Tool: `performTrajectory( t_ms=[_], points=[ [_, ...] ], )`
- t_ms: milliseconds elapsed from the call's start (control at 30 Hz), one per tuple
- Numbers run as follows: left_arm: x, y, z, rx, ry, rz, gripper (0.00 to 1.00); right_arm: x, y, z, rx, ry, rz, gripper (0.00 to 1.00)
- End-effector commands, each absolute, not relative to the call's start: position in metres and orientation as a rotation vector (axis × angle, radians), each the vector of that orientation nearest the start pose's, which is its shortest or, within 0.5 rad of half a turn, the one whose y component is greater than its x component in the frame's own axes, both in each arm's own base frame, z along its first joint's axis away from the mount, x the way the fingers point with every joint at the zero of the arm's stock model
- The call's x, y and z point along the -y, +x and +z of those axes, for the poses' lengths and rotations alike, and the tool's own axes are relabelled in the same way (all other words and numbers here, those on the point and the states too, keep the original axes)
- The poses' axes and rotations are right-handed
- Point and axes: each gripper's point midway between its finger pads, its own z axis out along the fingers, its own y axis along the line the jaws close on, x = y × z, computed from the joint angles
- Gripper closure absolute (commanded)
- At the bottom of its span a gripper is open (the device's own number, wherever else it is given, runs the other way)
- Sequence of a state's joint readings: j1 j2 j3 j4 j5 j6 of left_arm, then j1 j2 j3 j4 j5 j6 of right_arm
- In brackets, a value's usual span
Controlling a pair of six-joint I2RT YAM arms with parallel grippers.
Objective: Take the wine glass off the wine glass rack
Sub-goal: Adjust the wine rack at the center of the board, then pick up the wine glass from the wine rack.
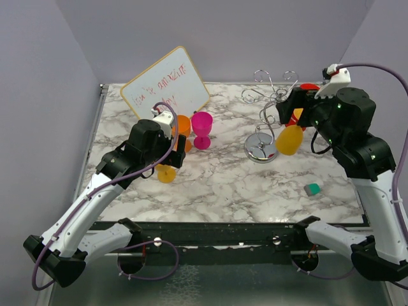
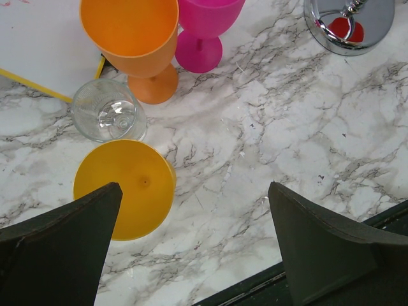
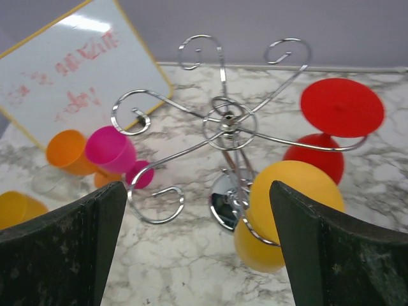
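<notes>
Wine glass [image 3: 290, 210]: yellow, hangs bowl-down from a scroll arm of the wine glass rack [image 3: 223, 121], just beside its post; not yet off.
Red wine glass [image 3: 341, 105]: also hangs on the rack, on the far side of the yellow one.
Right gripper [image 3: 194, 204]: released, jaws wide, empty; faces the rack, near it, touching nothing.
Left gripper [image 2: 194, 197]: released, empty, well apart from the rack.
Off the rack: orange glass [image 2: 131, 38], pink glass [image 2: 204, 25], clear glass [image 2: 108, 111] and yellow glass [image 2: 124, 188] on the marble table [image 2: 287, 115], well apart from the rack, toward the whiteboard [image 1: 166, 83].
Progress: judged partway; no grasp yet, lift-off remains.
</notes>
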State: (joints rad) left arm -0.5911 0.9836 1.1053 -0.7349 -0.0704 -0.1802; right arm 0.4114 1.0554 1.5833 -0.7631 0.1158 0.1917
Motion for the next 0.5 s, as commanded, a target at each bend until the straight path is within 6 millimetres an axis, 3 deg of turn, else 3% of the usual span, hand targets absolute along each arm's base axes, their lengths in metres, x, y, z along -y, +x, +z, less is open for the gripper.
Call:
performTrajectory(
  t_ms=[0,167,233,333,467],
  points=[
    [0.161,0.243,0.261,-2.127,0.397,-0.4,0.01,-0.061,0.306,0.413,-1.821,0.061,0.007,0.0],
    [0.16,0.243,0.263,-2.121,0.387,-0.401,0.01,-0.05,0.311,0.421,-1.797,0.116,0.037,0.0],
    [0.163,0.244,0.263,-2.124,0.393,-0.409,0.01,-0.048,0.321,0.414,-1.833,0.114,0.09,0.0],
    [0.164,0.244,0.265,-2.119,0.398,-0.416,0.01,-0.027,0.334,0.406,-1.868,0.159,0.201,0.0],
    [0.162,0.243,0.266,-2.11,0.393,-0.416,0.01,-0.023,0.333,0.404,-1.873,0.175,0.334,0.0]
  ],
)
